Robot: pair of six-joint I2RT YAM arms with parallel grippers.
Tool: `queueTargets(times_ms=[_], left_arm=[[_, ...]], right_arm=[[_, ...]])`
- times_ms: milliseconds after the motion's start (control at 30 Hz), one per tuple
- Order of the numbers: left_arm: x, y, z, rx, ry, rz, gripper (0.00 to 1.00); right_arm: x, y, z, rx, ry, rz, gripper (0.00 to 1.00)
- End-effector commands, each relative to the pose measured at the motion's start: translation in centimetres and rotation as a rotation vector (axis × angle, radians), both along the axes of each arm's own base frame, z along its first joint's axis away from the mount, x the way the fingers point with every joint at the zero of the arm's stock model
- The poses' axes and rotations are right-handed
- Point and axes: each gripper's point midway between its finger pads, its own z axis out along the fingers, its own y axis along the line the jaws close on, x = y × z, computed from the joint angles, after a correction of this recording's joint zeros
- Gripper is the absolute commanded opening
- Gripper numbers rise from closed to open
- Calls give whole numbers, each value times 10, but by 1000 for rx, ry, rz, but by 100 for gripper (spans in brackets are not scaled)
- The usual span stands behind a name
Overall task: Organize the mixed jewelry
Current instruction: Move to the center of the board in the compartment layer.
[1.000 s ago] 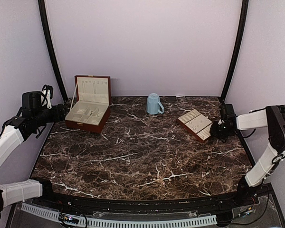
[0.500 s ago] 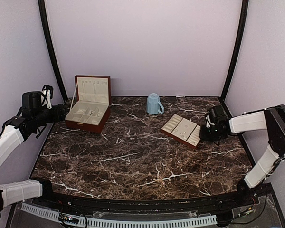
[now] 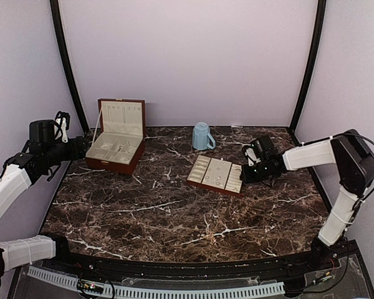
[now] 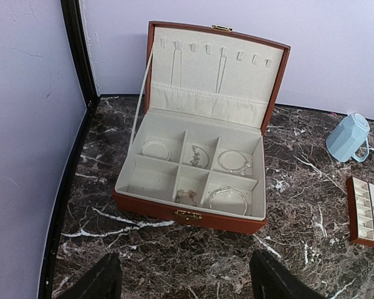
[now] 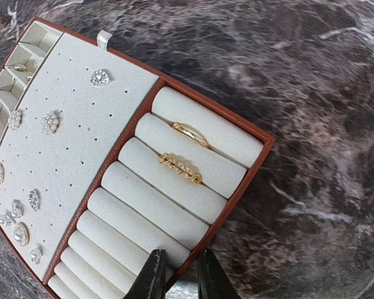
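Note:
The mixed jewelry shows as small silvery studs (image 5: 50, 123) pinned on the cream pad of the brown-edged tray (image 5: 250, 175), with two gold rings (image 5: 181, 167) in its rolls. My right gripper (image 5: 177, 274) is shut on the tray's right rim, one finger inside and one outside. From above, the tray (image 3: 215, 174) lies right of centre with the right gripper (image 3: 246, 171) at its right end. The open wooden box (image 4: 193, 215) holds bracelets (image 4: 234, 161) in its compartments. To the left of it, my left gripper (image 4: 187, 283) hovers open and empty.
A light-blue mug (image 3: 202, 136) stands at the back, between the box (image 3: 115, 146) and the tray. The box's lid is up against the back left. Purple walls and black posts close in the dark marble table (image 3: 174, 212).
My right gripper has dragged the tray leftward across the table, from the right edge toward the centre. The left arm has stayed still.

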Motion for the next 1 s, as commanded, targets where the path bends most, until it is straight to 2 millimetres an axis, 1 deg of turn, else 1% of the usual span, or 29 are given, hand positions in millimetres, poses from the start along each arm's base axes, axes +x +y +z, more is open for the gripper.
queueTargets(times_ms=[0, 100, 200, 367, 500, 700, 833, 900, 967], left_arm=[[0, 3, -3, 6, 2, 13, 73], [0, 3, -3, 5, 2, 12, 73], [1, 3, -4, 7, 6, 13, 73], [0, 4, -4, 8, 5, 17, 73], [1, 4, -3, 9, 0, 20, 73], [1, 5, -5, 11, 6, 24, 74], [1, 6, -5, 13, 4, 30, 76], [1, 7, -5, 15, 3, 35, 76], [1, 8, -5, 17, 4, 39, 76]], right_arm=[[5, 34, 4, 26, -23, 94, 20], [10, 43, 6, 34, -35, 100, 24], [16, 44, 13, 34, -53, 86, 27], [18, 38, 26, 31, -89, 51, 39], [18, 29, 41, 16, -127, 19, 48], [10, 21, 61, 32, -162, 5, 57], [2, 20, 73, 43, -169, 20, 59], [-3, 21, 83, 57, -181, 38, 58], [-9, 21, 90, 71, -191, 54, 55]])
